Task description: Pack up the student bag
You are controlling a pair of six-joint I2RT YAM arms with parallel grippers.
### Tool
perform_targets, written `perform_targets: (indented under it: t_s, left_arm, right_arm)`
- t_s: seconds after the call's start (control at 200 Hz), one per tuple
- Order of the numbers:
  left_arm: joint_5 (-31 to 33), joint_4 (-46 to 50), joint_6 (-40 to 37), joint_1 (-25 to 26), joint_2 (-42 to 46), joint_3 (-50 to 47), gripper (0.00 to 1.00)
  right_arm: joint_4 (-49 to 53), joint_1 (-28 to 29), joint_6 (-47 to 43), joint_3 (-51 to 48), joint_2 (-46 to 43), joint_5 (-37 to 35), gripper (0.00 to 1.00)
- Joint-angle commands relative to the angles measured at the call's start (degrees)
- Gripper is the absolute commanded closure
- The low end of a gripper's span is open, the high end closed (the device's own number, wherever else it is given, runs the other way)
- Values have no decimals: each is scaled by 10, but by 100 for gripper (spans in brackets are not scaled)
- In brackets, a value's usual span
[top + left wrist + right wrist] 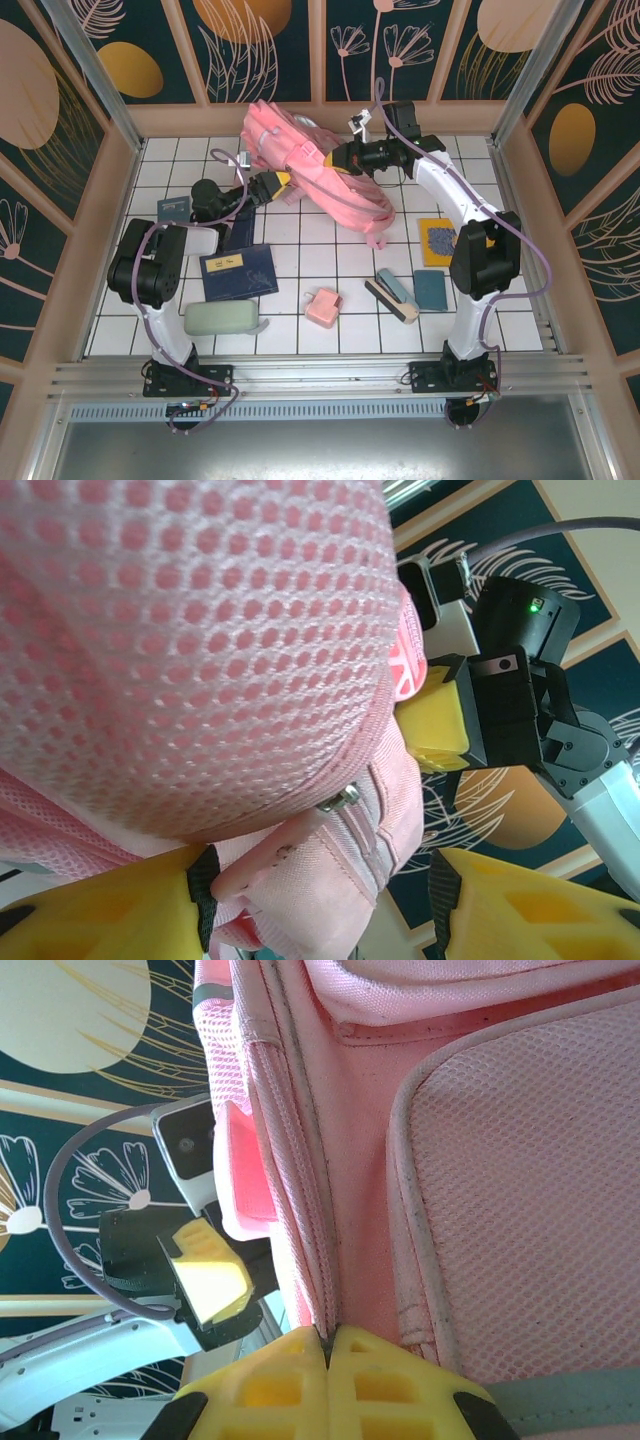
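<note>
Right gripper [327, 1345]: jaws were fully closed, pinching student bag's [285, 140] zip seam.
Left gripper [320, 875]: jaws stood partly apart, straddling pink tab by metal zip pull [340, 800]; no grip yet.
Near row: grey-green pouch [222, 318], small pink box [323, 306] lay unpacked.
Far centre: bag sat on tiles, both grippers at it.
Do well: hold right pinch as anchor; left closes squarely on pull, draws along seam.
</note>
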State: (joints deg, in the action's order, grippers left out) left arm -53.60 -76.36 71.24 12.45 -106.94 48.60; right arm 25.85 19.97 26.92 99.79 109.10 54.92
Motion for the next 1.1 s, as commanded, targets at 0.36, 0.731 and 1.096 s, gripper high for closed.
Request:
perform_targets:
  t_s: [0.36, 0.731, 1.096]
  left_arm:
    - [6, 2, -20, 4, 10, 5, 65]
    - [-8, 6, -28, 20, 13, -5, 95]
    - [4, 13, -49, 41, 28, -50, 98]
  right_arm:
    - [-24, 3, -12, 16, -21, 16, 100]
    - [-47, 5, -4, -10, -15, -3, 100]
    - [-56, 7, 1, -14, -9, -17, 100]
